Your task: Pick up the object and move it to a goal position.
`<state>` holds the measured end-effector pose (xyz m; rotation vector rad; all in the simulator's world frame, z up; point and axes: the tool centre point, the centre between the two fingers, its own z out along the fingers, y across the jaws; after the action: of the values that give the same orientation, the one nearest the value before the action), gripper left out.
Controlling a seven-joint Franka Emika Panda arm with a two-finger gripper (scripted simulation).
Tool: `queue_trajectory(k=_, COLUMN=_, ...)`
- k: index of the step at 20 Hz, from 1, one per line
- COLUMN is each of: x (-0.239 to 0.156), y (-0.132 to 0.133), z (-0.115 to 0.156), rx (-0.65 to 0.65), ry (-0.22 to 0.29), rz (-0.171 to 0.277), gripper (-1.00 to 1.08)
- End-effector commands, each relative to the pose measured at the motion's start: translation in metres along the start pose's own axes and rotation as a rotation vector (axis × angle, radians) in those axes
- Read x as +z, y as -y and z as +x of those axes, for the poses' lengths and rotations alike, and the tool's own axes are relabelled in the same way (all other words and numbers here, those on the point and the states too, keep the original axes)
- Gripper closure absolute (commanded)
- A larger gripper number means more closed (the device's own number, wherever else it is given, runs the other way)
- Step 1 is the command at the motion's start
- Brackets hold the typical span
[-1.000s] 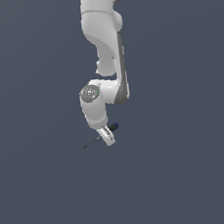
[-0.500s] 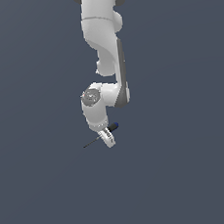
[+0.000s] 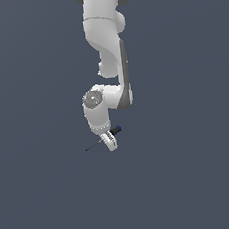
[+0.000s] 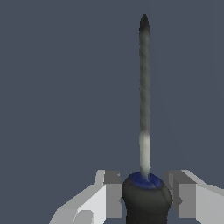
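The pincer (image 4: 144,194) is standing around the screwdriver (image 4: 145,131) with one finger on each side of the thick black handle, and this placing seems chosen on purpose — the handle is the fattest part, so it gives the pads more to press against than the thin shaft would. In the wrist view the fingers (image 4: 111,190) are sitting just beside the handle, very near to it, but I cannot tell if they are already pressing on it or if a small gap is remaining. The shaft is pointing out sideways from the pincer, so the tool is lying crosswise to the direction in which the hand is looking and across the line of closing. In the exterior view the pincer (image 3: 109,140) is hanging low under the bent arm, the shaft (image 3: 94,146) is sticking out from it to the exterior view's left, and the blue end of the handle (image 3: 117,130) is showing on the other side. Whether the screwdriver is resting on the tabletop (image 3: 56,203) or is lifted, I cannot tell. My judgement is that the grasp step is in hand and the carrying to the goal is not yet done.
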<state>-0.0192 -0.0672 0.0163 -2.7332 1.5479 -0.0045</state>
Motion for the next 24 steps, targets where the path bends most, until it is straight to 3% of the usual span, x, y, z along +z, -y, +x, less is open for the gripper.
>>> queue_trajectory(k=1, x=-0.005, y=0.003, z=0.004, rx=0.007, ry=-0.009, rz=0.008, gripper=1.08)
queue_trajectory(k=10, x=-0.060, y=0.037, z=0.043, rx=0.098, ry=-0.114, rz=0.097, gripper=1.08)
queue_trajectory(k=18, x=-0.160, y=0.071, z=0.097, rx=0.240, ry=-0.278, rz=0.236, gripper=1.08)
queue_trajectory(k=24, x=-0.243, y=0.082, z=0.129, rx=0.347, ry=-0.402, rz=0.340, gripper=1.08)
